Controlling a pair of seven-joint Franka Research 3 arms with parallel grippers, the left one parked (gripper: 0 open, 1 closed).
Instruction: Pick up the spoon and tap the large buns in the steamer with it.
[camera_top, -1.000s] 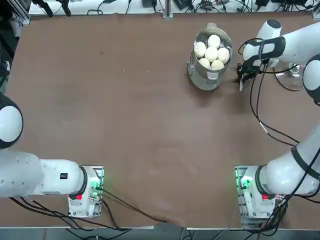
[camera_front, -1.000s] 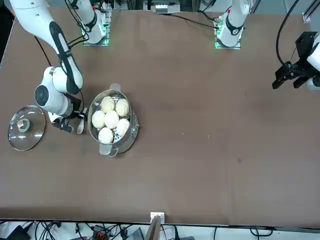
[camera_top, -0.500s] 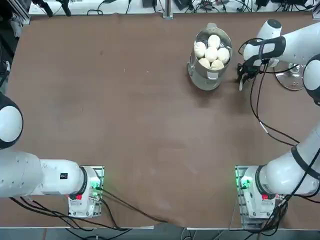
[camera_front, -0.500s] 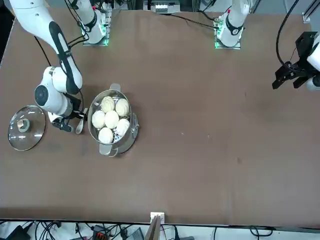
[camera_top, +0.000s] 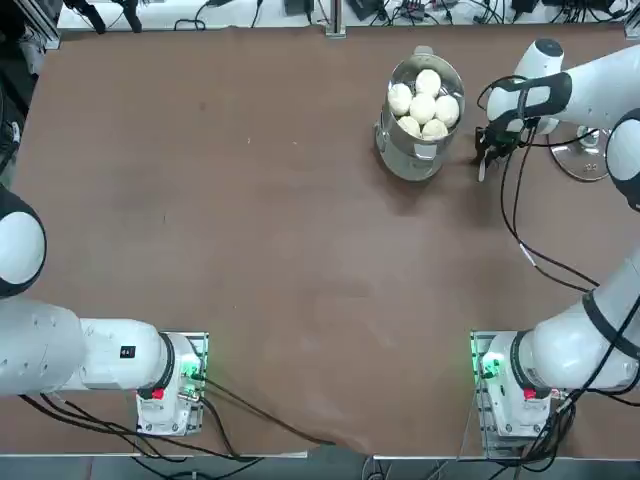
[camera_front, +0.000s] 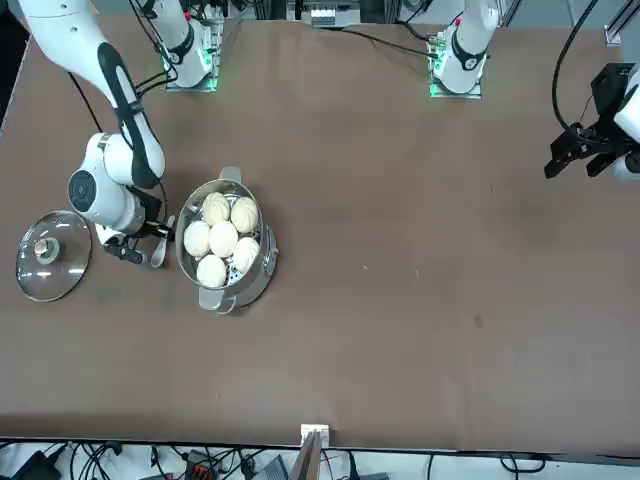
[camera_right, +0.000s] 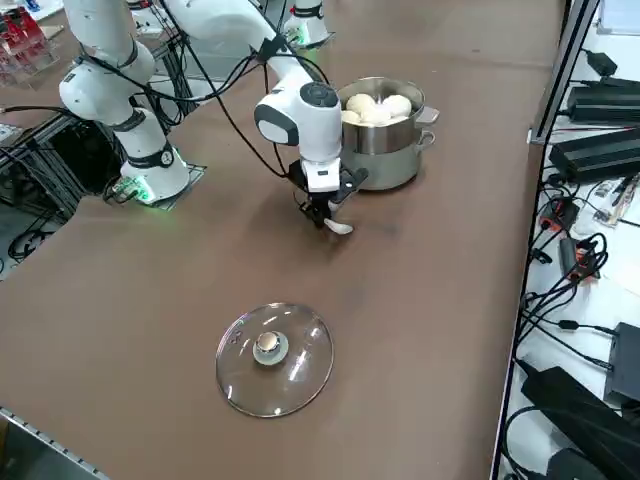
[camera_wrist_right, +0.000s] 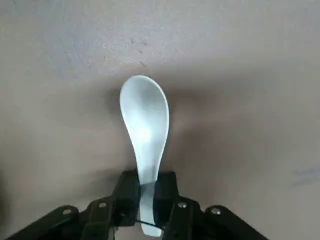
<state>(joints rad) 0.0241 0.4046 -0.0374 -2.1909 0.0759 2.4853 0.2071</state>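
The right end effector (camera_wrist_right: 143, 200) pointed straight down at the table (camera_top: 250, 220) just beside the steamer (camera_top: 418, 140), on the side toward the glass lid (camera_right: 275, 357), and its fingers (camera_wrist_right: 128, 192) were clamped on the handle of the spoon (camera_wrist_right: 145, 127). The wrist view showed the handle pinched between the two pads, with the bowl reaching out ahead of the end effector, hollow side up. The spoon lay low, at or just above the table; whether it was already clear of the surface could not be told. Gripping the handle end left the bowl free, which suited tapping. The buns (camera_top: 424, 104) sat clustered in the open steamer, well above the spoon's level, so the likely next need was a lift over the tall steel wall before any tap. The lid lay apart on the table, leaving the buns exposed.
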